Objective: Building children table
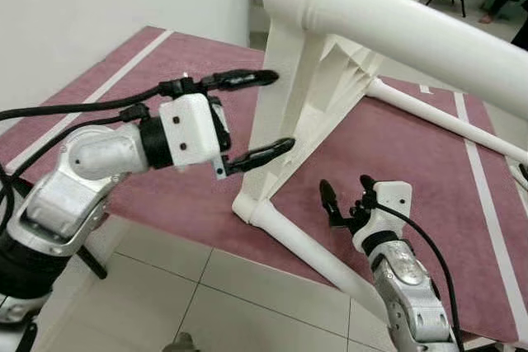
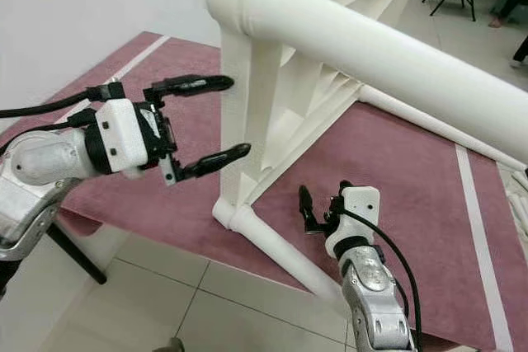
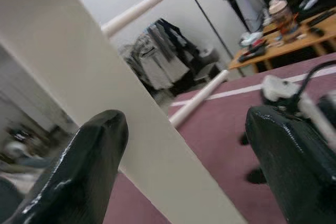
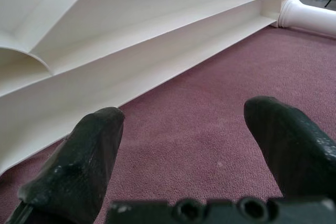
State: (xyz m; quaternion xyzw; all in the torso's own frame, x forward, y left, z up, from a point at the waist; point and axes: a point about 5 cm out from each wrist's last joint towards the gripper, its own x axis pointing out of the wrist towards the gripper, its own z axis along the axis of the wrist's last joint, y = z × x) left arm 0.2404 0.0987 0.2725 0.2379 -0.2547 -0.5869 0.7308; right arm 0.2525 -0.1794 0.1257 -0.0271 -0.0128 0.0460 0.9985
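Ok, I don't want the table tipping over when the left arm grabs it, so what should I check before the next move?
1. left gripper fingers apart: ok, open wide.
2. Tabletop edge between the fingers: not ok, the fingertips are just at the edge of the white table, not around it yet.
3. right gripper free: ok, open above the maroon rug, touching nothing.
4. Table support: the table stands tipped on its side, with the lower table leg lying along the rug's edge; stability cannot tell.
5. Legs seated in their sockets: cannot tell.
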